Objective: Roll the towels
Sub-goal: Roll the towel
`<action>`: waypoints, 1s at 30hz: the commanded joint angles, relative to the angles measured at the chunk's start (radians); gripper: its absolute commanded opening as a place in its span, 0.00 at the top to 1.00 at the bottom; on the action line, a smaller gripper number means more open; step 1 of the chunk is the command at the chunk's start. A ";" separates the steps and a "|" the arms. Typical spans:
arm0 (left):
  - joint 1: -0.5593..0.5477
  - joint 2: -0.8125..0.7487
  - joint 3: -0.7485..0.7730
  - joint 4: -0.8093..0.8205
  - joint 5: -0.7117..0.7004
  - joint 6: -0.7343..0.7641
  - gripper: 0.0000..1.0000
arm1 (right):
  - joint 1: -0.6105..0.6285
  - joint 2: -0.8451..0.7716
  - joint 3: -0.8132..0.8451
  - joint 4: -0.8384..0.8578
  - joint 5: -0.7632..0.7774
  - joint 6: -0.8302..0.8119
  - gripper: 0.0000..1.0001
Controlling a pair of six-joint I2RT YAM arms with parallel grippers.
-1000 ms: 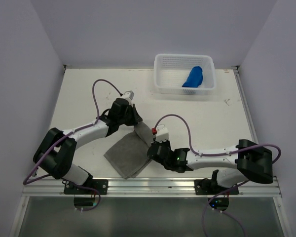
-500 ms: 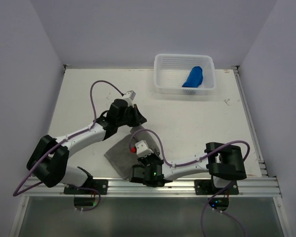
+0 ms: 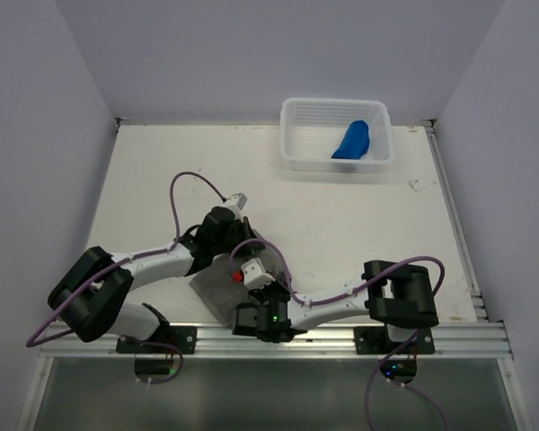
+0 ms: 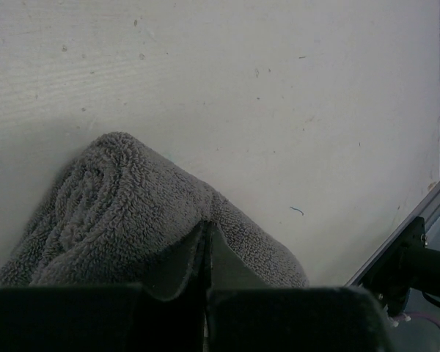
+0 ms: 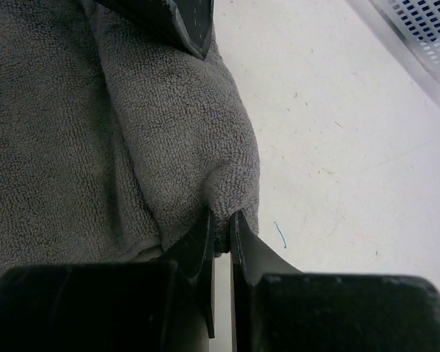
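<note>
At the near edge of the table (image 3: 359, 224), a metal rail (image 3: 323, 341) carries both arm bases. Just beyond it, the right gripper (image 5: 220, 227) sits low over the grey towel (image 3: 216, 292), its arm reaching across from the right base to left of centre. Its two fingers stand almost together, nipping a thin edge of the grey cloth between them where the towel's right border meets bare table.

The grey towel lies near the front of the table, left of centre. In the top view both wrists hide most of it, and only a flat patch shows between them. The right wrist view shows the cloth doubled over itself in a thick ridge.

A little farther on, the left gripper (image 4: 207, 233) has its fingers pressed tight together on a pinch of the same towel, which rises to the tips like a small tent. Those tips also show at the top of the right wrist view, touching the ridge.

Past the arms the table is bare. Just right of centre a white basket (image 3: 305, 162) stands by the back edge. The blue towel (image 3: 352, 140) lies inside it as a compact bundle in the right half, well apart from the grey one.
</note>
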 commanded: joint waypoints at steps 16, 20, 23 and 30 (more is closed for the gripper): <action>-0.008 0.008 -0.058 0.022 -0.100 0.029 1.00 | -0.299 -0.714 -0.346 0.377 -0.627 0.024 0.36; -0.008 0.002 -0.064 0.031 -0.092 0.024 1.00 | -0.466 -0.734 -0.429 0.518 -0.906 0.113 0.25; -0.009 0.005 -0.070 0.035 -0.091 0.022 1.00 | -0.547 -0.665 -0.450 0.604 -1.017 0.157 0.22; -0.008 0.003 -0.075 0.032 -0.091 0.021 1.00 | -0.586 -0.517 -0.481 0.730 -1.094 0.197 0.21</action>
